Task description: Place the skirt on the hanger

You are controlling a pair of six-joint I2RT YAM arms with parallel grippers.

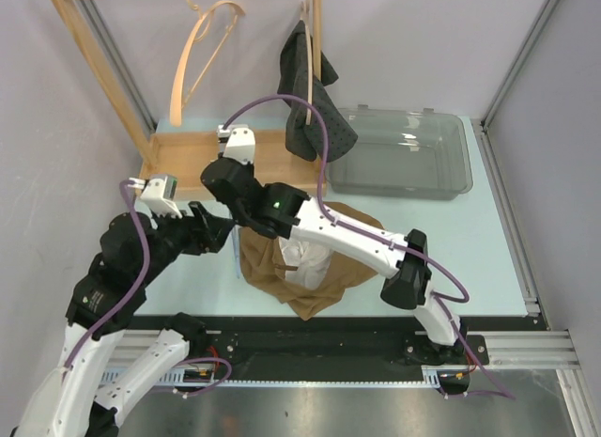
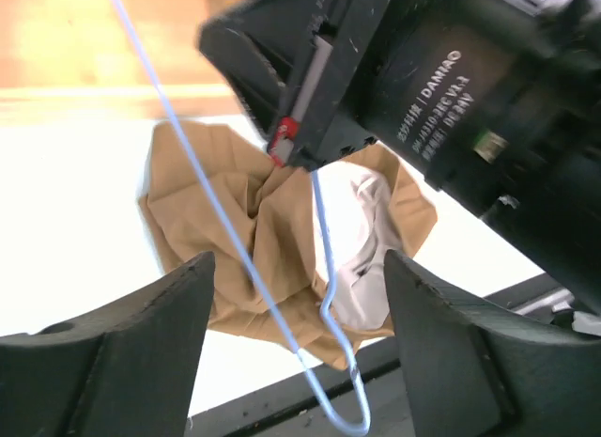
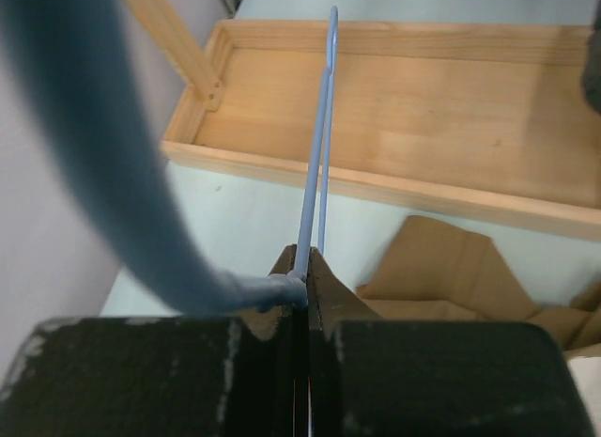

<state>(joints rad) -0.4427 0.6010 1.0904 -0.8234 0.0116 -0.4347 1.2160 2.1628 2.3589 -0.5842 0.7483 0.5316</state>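
Note:
A tan skirt [image 1: 310, 263] lies crumpled on the table with white lining showing; it also shows in the left wrist view [image 2: 254, 230] and the right wrist view [image 3: 441, 268]. My right gripper [image 1: 237, 221] [image 3: 305, 260] is shut on a thin light-blue wire hanger [image 3: 317, 127] and holds it above the skirt's left edge. In the left wrist view the hanger [image 2: 324, 296] runs down from the right gripper, and the rounded end of one arm hangs between my left fingers. My left gripper [image 1: 221, 228] [image 2: 296, 260] is open around that end without touching it.
A wooden rack [image 1: 188, 160] stands at the back left with a wooden hanger [image 1: 202, 52] and a dark grey garment [image 1: 315, 99] hung on it. A clear plastic bin [image 1: 404, 155] sits at the back right. The rack's base [image 3: 423, 108] lies just beyond the hanger.

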